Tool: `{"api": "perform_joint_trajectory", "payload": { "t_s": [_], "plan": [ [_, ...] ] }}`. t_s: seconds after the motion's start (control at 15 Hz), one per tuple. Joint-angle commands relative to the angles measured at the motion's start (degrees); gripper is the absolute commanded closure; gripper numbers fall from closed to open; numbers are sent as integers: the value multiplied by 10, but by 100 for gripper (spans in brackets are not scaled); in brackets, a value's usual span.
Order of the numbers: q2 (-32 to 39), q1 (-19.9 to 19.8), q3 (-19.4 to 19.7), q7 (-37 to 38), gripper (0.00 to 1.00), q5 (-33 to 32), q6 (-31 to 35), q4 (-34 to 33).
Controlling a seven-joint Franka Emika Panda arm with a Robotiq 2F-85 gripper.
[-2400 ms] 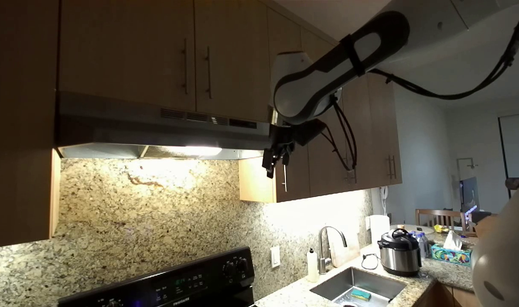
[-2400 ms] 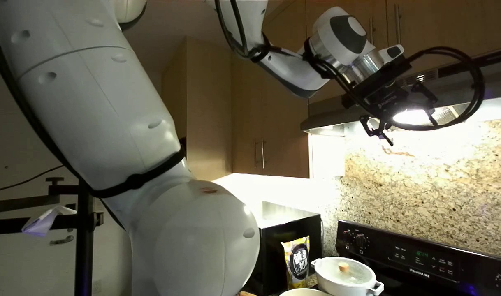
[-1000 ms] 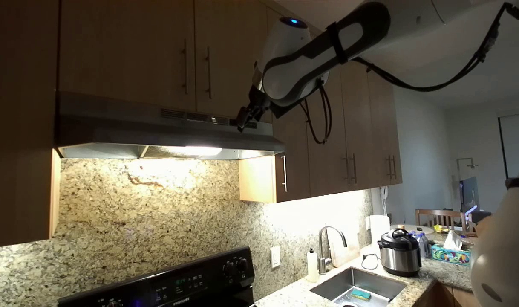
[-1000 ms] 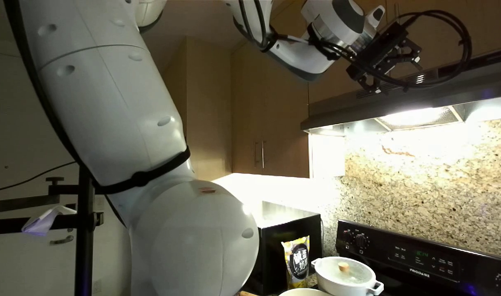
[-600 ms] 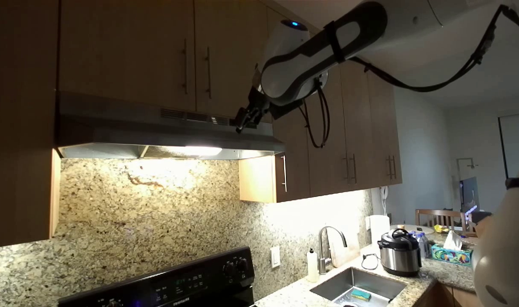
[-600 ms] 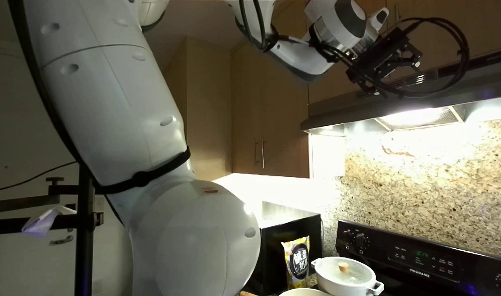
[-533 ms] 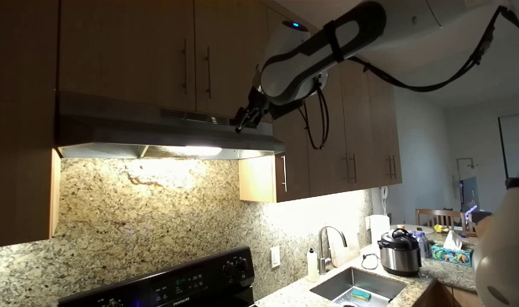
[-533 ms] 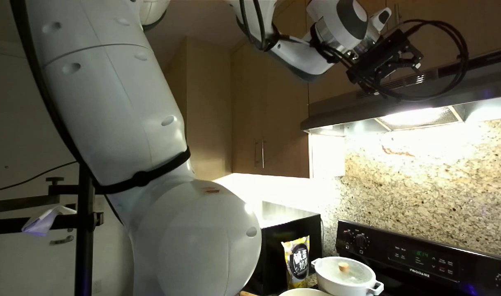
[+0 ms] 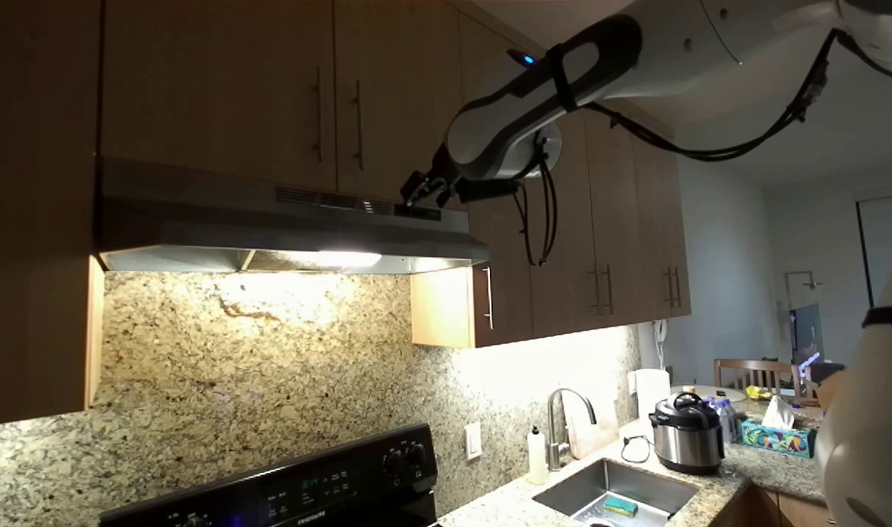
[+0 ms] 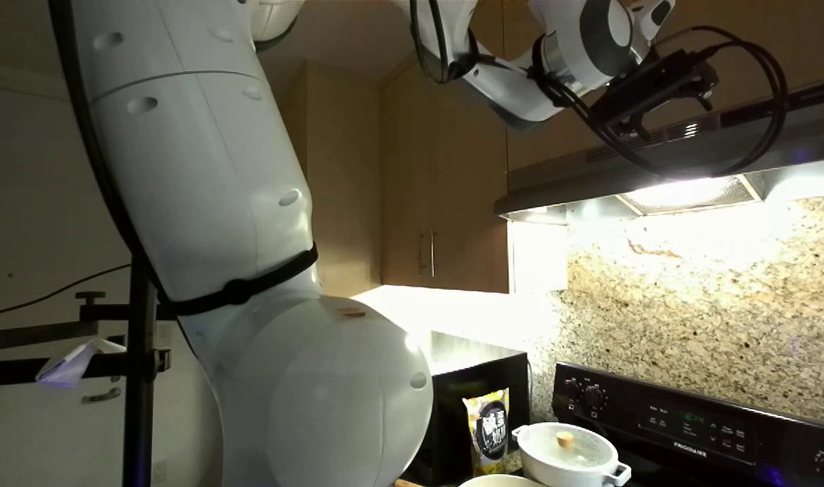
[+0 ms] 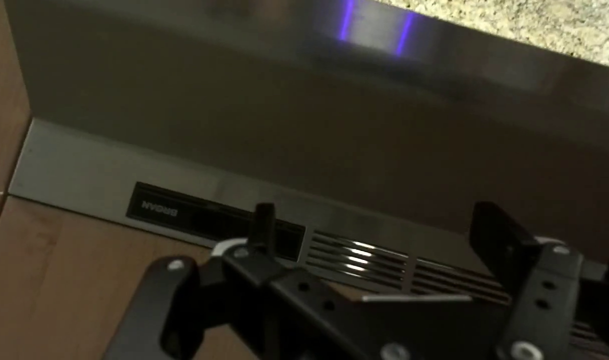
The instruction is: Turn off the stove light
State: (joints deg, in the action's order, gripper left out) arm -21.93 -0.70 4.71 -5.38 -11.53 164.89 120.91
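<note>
The stove light is lit under the range hood; its glow also shows in an exterior view. The hood's dark control strip, marked BROAN, lies on the front face in the wrist view. It also shows in both exterior views. Separate switches on it are too dark to make out. My gripper is open and empty, before the hood's upper front edge. One finger overlaps the strip's vent-side end in the wrist view; contact cannot be told. The gripper also shows in both exterior views.
Vent slots sit beside the strip. Wooden cabinets with bar handles rise above the hood. Arm cables loop out near the hood front. Below are the stove panel and a white lidded pot.
My gripper has risen from below the hood's edge to its front face. Over the last half second it has tilted and risen slightly closer to the strip's height. The light stays lit.
</note>
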Motion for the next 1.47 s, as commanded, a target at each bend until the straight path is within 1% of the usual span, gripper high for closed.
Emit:
{"api": "perform_joint_trajectory", "payload": {
  "t_s": [0.0, 0.07, 0.13, 0.27, 0.47, 0.53, 0.6, 0.67, 1.07, 1.27, 1.33, 1.4],
  "plan": [
    [33, 16, 16, -36, 0, 33, 41, -24],
    [40, 16, 17, -36, 0, 34, 50, -28],
    [47, 30, 31, -33, 0, 27, 60, -36],
    [60, 39, 40, -34, 0, 23, 73, -50],
    [75, 54, 56, -36, 0, 20, 82, -68],
    [80, 52, 57, -31, 0, 14, 79, -75],
    [84, 20, 30, -26, 0, 17, 70, -81],
    [71, 22, 27, -17, 0, 24, 65, -66],
    [74, 15, 20, -16, 0, 23, 65, -68],
    [78, 22, 22, -23, 0, 30, 80, -69],
    [81, 49, 48, -28, 0, 31, 84, -71],
    [82, 57, 56, -33, 0, 37, 86, -72]
  ]
}}
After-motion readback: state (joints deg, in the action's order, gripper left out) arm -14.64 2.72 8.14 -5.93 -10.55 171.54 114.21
